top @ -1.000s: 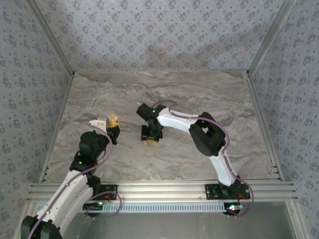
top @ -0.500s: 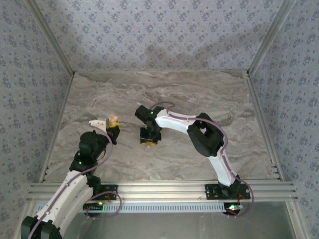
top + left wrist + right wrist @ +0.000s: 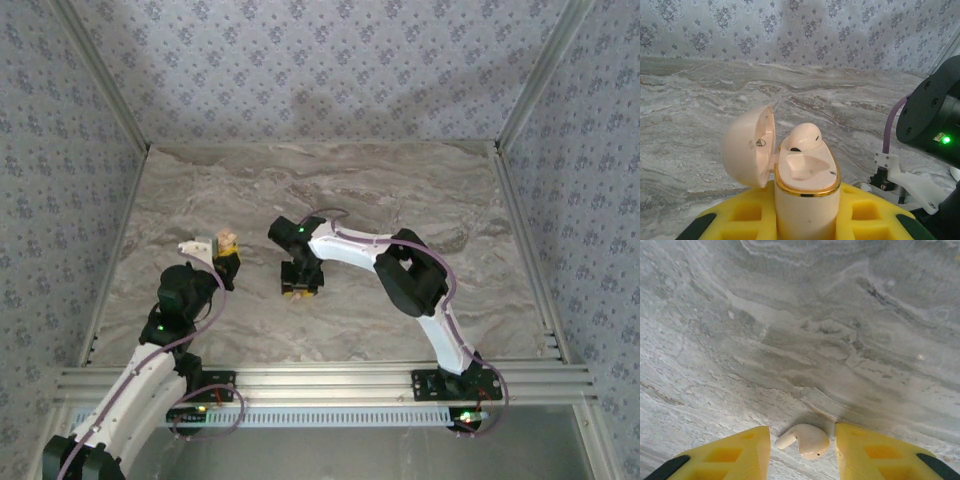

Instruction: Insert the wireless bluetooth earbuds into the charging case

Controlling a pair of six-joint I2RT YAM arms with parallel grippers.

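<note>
A: The left gripper (image 3: 228,260)?
B: Clenched on the charging case (image 3: 802,207) (lid (image 3: 746,150) open); its wrist view shows one earbud (image 3: 804,137) seated.
A: The right gripper (image 3: 300,290)?
B: Released, straddling a loose earbud (image 3: 807,440) lying mid-surface (image 3: 790,315).

Robot lab test cell, not a home or shop. Floral blue-grey wallpaper panels (image 3: 320,70) closed it in behind and on both sides of the left claw (image 3: 227,257) and right claw (image 3: 300,288), like a photo booth backdrop. Bare aluminium extrusion posts (image 3: 100,72) ran up the corners far beyond the claws. A slotted aluminium rail (image 3: 320,380) crossed the near edge, well to the near side of both claws, with the two arm bases (image 3: 455,385) bolted onto it. Marble-look tabletop (image 3: 400,190) lay under both claws, no household clutter on it. Exposed purple cable (image 3: 892,125) and a green status light (image 3: 942,140) sat right of the left claw.
</note>
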